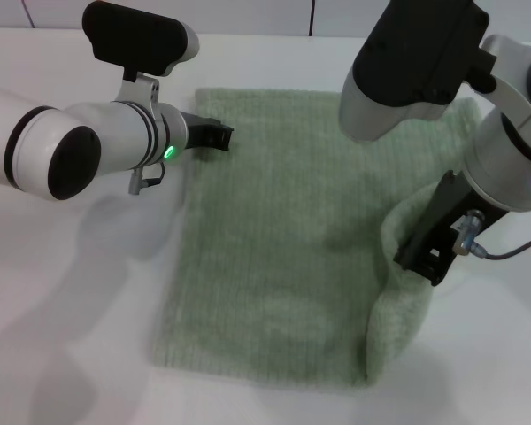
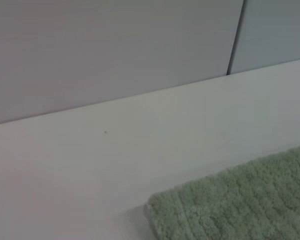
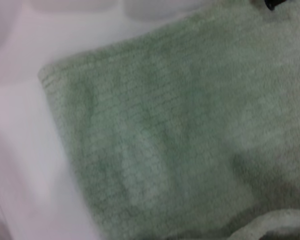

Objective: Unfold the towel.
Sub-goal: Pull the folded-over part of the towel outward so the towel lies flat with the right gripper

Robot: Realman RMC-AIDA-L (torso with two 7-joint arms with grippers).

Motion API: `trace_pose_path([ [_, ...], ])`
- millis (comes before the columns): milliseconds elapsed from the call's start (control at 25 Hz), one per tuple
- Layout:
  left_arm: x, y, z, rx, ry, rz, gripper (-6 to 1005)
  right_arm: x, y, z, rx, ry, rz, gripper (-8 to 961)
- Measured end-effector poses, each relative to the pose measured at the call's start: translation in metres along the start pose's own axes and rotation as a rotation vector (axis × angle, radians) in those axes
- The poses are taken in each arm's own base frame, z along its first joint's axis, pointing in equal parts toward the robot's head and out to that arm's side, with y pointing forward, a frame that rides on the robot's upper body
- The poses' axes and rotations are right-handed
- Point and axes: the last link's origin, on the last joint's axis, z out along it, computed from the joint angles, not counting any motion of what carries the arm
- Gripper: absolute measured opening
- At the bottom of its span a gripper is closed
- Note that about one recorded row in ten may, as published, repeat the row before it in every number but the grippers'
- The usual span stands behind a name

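Note:
The towel point(image 1: 283, 239) is a pale sage-green terry cloth lying mostly flat on the white table point(image 1: 88, 292). Its right edge point(image 1: 398, 274) is lifted off the table and curls upward. My right gripper point(image 1: 425, 252) sits at this raised edge and is shut on it. My left gripper point(image 1: 214, 135) is at the towel's far left corner, low over the table. The left wrist view shows that corner point(image 2: 230, 205). The right wrist view shows the flat towel point(image 3: 170, 130) and the raised fold point(image 3: 275, 225).
A pale wall point(image 2: 115, 45) with a vertical seam stands behind the table's far edge. Bare white table lies to the left of the towel, in front of it point(image 1: 248, 403), and to its right.

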Motion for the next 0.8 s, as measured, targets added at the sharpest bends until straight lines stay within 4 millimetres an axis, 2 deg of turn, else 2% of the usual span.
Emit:
trace_pose_path([
  [480, 0.004, 0.0, -0.001, 0.0, 0.01, 0.007, 3, 0.015, 0.001, -0.004, 0.072, 0.026, 0.057, 33],
  [800, 0.005, 0.0, -0.001, 0.0, 0.011, 0.007, 4, 0.03, 0.004, -0.001, 0.056, 0.043, 0.091, 34],
])
